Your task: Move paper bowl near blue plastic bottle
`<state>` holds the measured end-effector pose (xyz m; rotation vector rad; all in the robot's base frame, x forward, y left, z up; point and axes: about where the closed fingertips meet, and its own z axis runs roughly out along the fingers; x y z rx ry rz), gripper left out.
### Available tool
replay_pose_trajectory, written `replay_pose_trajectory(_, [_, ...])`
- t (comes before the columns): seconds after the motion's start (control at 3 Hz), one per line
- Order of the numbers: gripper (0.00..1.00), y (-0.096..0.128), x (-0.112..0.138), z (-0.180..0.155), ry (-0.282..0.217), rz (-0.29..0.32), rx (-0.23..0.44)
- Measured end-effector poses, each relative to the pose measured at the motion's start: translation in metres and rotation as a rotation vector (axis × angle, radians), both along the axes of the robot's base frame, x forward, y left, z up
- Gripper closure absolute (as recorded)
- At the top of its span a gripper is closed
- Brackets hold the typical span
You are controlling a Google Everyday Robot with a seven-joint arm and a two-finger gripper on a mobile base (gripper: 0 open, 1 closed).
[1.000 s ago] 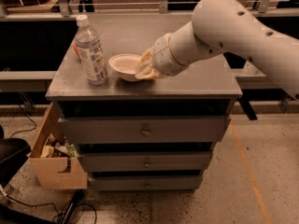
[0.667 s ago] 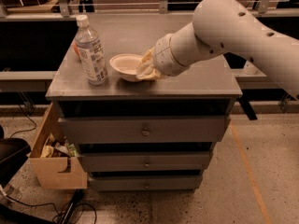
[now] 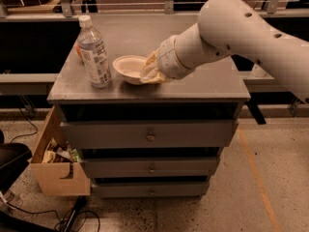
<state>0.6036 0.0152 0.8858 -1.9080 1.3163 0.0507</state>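
Grey metal bench [image 3: 203,86] carries all: the pincer [image 3: 150,71] releases the small cream-white paper bowl [image 3: 128,66] at its rim, near the tall bluish plastic bottle [image 3: 94,54] standing close beyond, leftward.

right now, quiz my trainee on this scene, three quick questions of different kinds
1. True or false: in the camera view, the paper bowl lies right of the blue plastic bottle.
2. Where is the hand? A at the bowl's right rim; B on the bottle; C clear of both.
3. Fill in: the bottle stands ____ on the cabinet top.
Key: 1 true; 2 A; 3 upright.
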Motion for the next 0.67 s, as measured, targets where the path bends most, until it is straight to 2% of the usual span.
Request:
replay_pose_trajectory(0.33, [0.13,0.0014,-0.0006,-0.0003,0.001,0.003,-0.001])
replay_pose_trajectory(0.67, [0.00,0.0028,-0.0011,-0.0007,0.001,0.005,-0.001])
